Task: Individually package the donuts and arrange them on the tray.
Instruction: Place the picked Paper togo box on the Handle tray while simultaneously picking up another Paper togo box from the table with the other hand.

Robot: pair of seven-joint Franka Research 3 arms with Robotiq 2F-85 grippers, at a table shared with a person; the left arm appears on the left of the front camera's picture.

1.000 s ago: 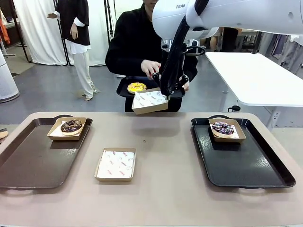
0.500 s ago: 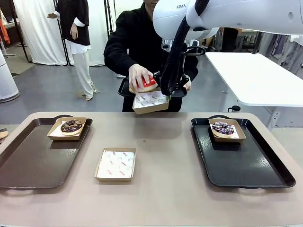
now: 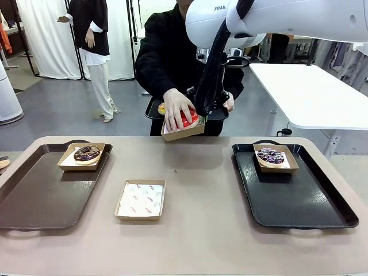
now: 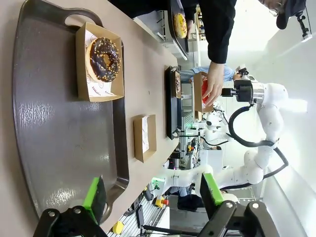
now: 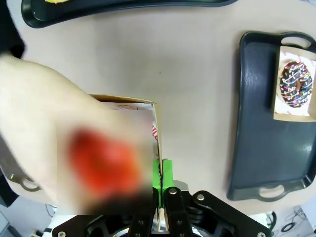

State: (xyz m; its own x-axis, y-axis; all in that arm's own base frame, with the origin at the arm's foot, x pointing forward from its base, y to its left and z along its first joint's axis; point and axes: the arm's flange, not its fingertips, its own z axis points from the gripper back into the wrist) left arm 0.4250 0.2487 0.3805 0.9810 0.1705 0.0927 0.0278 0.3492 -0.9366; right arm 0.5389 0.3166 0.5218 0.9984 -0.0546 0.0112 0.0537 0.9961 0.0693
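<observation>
My right gripper is shut on the wall of a cardboard box, holding it in the air over the table's far edge. A person's hand presses the red donut into that box. The yellow donut lies on the person's black tray. In a box on the left tray sits the chocolate donut. The sprinkled donut is boxed on the right tray. Off to the left side my left gripper stands open with nothing in it.
An empty paper-lined box lies on the table between the two trays. The person stands at the far edge. A white table is at the back right.
The person's hand picked up the red donut from their tray and lowered it into the box that my right gripper holds. Neither arm has moved.
</observation>
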